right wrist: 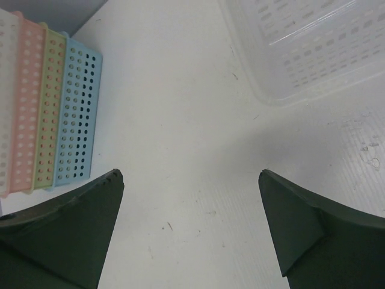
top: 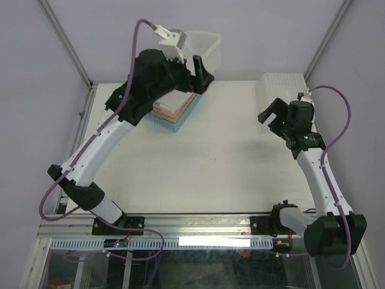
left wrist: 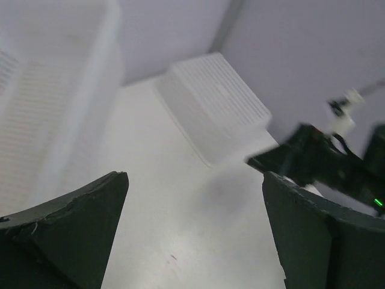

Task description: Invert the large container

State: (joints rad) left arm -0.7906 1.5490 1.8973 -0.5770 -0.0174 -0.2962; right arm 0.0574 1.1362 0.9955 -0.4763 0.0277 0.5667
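A large translucent white perforated container (top: 206, 45) rests on a stack of baskets at the back of the table. Its wall fills the left of the left wrist view (left wrist: 54, 90). My left gripper (top: 201, 71) is right beside its front wall, open and empty (left wrist: 195, 180). My right gripper (top: 270, 111) hovers open and empty over bare table at the right (right wrist: 189, 174), apart from the container.
A second white ribbed container (top: 281, 84) lies bottom-up at the back right, also seen in the left wrist view (left wrist: 216, 102). A stack of blue, yellow and pink perforated baskets (top: 175, 112) sits under the left arm, also in the right wrist view (right wrist: 45, 108).
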